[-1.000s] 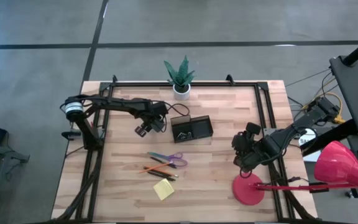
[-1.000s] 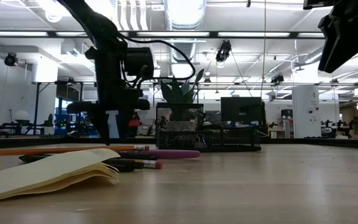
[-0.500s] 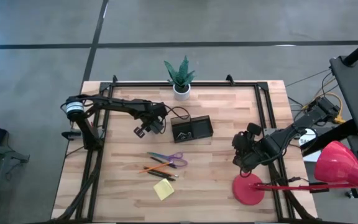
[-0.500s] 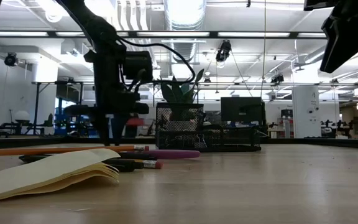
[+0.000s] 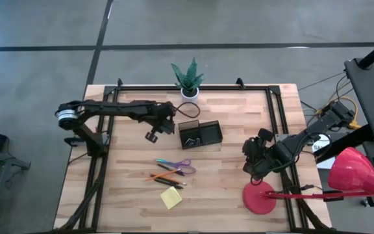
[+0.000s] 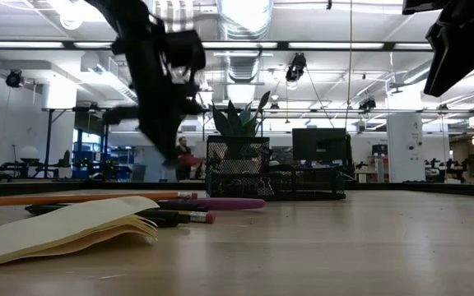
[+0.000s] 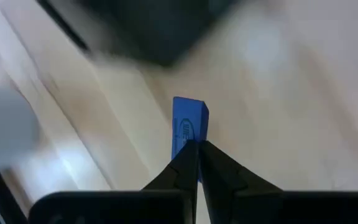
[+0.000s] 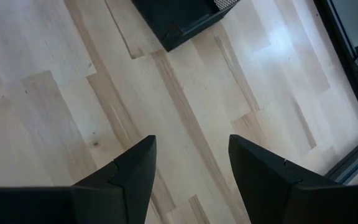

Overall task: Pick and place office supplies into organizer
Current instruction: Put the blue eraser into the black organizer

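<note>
**Left wrist view: blue piece pinched in your left end effector**

Left wrist view is showing you the left end effector [image 7: 196, 149] clenched on the small blue piece [image 7: 187, 126], its two dark fingers [image 7: 182, 165] meeting on the lower end of it while the rest is sticking out beyond the tips, above the wooden tabletop [image 7: 303, 93]. A dark blurred shape is sitting beyond the piece; you cannot tell from this view what it is.

From above, you are seeing the left end effector [image 5: 152, 135] hanging just beside the organizer [image 5: 200, 133], on the side away from the right arm. The white pot with the green plant [image 5: 187, 80] is standing beyond it at the far edge. On the operator's side of the end effector, well apart from it, the purple-handled scissors [image 5: 176, 165], the orange and dark pens [image 5: 165, 176] and the yellow sticky-note pad [image 5: 171, 197] are lying together on the tabletop.

In the low view the left arm is showing raised off the tabletop to the left of the mesh organizer [image 6: 274, 177], with the sticky-note pad [image 6: 64, 226] and pens [image 6: 85, 197] lying nearer the camera.

Your right end effector [image 8: 188, 165] is waiting released, fingers parted over bare wood, on the far side of the organizer from the left one, near the red lamp base [image 5: 259, 197].
</note>
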Available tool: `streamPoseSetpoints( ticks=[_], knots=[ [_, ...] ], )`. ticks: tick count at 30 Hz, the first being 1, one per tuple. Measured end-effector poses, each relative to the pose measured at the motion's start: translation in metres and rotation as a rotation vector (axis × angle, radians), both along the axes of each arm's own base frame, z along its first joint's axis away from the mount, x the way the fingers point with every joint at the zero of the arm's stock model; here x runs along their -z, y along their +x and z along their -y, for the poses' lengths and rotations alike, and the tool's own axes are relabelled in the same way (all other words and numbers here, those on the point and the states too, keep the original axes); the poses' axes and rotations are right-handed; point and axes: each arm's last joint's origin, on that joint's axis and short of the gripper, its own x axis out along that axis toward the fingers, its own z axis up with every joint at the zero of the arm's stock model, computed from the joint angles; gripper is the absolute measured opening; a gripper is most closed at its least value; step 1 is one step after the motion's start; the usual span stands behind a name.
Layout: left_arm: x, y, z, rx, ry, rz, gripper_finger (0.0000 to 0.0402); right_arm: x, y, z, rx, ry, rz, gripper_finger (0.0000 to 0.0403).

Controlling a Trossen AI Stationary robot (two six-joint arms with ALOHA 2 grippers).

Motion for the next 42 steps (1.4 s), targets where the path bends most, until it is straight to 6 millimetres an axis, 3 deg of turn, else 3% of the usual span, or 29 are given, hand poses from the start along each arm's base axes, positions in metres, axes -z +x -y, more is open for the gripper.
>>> streamPoseSetpoints(
  ticks=[5,10,17,25,29,35,42],
  knots=[
    [-0.031,0.005,0.015,-0.043,-0.121,0.133,0.0002,0.000,0.000,0.000,0.005,0.000,0.004,0.0192],
    [-0.047,0.012,0.031,-0.079,-0.279,0.197,0.0001,0.000,0.000,0.000,0.022,0.006,0.013,0.0192],
    [-0.036,0.033,0.044,-0.068,-0.393,0.213,0.0001,0.000,0.000,0.000,0.028,0.009,0.017,0.0192],
    [-0.018,0.055,0.041,-0.148,-0.432,0.268,0.0000,0.001,0.000,-0.001,0.052,0.045,0.010,0.0192],
    [-0.016,0.041,0.041,-0.200,-0.374,0.152,0.0000,0.002,-0.001,-0.001,0.070,0.065,0.003,0.0192],
    [-0.013,-0.014,0.045,-0.160,-0.224,-0.250,0.0000,0.004,-0.002,-0.001,0.062,0.044,0.004,0.0192],
    [-0.012,-0.008,0.054,-0.065,-0.201,-0.201,0.0000,0.007,-0.003,0.001,0.053,0.011,0.002,0.0192]
  ],
)
